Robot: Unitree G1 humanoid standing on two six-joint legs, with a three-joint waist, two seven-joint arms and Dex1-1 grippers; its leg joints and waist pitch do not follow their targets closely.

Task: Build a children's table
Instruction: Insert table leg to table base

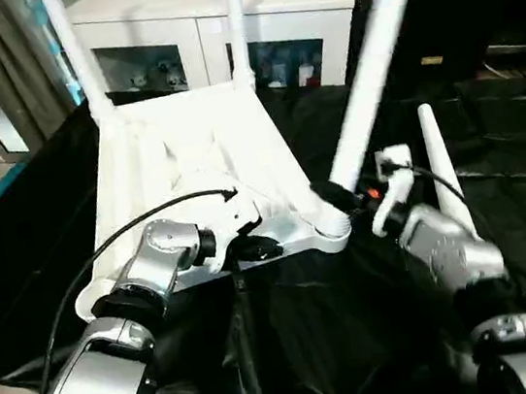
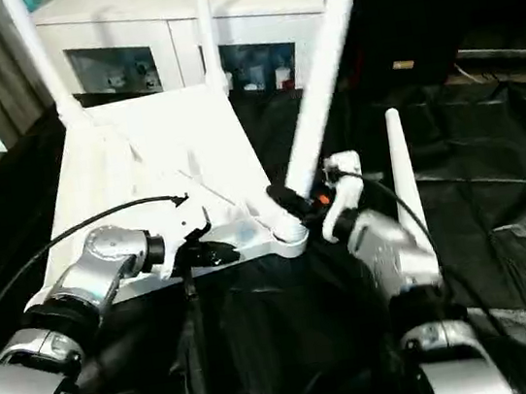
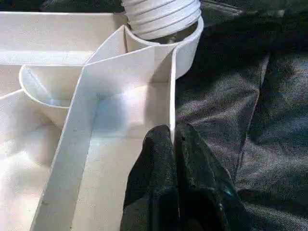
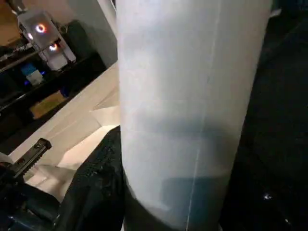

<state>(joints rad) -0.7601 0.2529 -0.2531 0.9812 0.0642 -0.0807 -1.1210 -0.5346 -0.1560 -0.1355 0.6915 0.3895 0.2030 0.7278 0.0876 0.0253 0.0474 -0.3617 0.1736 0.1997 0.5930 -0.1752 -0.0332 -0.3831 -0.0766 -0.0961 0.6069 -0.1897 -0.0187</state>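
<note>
— Three legs stand up from the upturned table top [image 1: 190, 168] in the head views: two at the far corners, and a third leg [image 1: 368, 70] leaning at the near right corner socket [image 1: 325, 232]. A fourth leg [image 1: 443, 176] lies on the black sheet [image 1: 362, 340] just beside the right forearm.

— Where does the top sit?

— Ribbed side up on the black sheet, its far edge near the white cabinet [image 1: 221, 36]. Open sheet stretches to the right of the loose leg and along the near edge.

— And the left wrist view?

— The left gripper [image 3: 173, 159] has its two black fingers pinched together on the thin outer wall of the top, close to the corner socket. The threaded end of the leaning leg sits in the mouth of that socket. Black sheet lies right outside the wall.

— The right wrist view?

— The leaning leg rises close in front, and the right gripper [image 1: 341, 194] is closed around its lower end; one black finger [image 4: 101, 187] presses against the tube. Beyond it, the white top's edge runs away.
</note>
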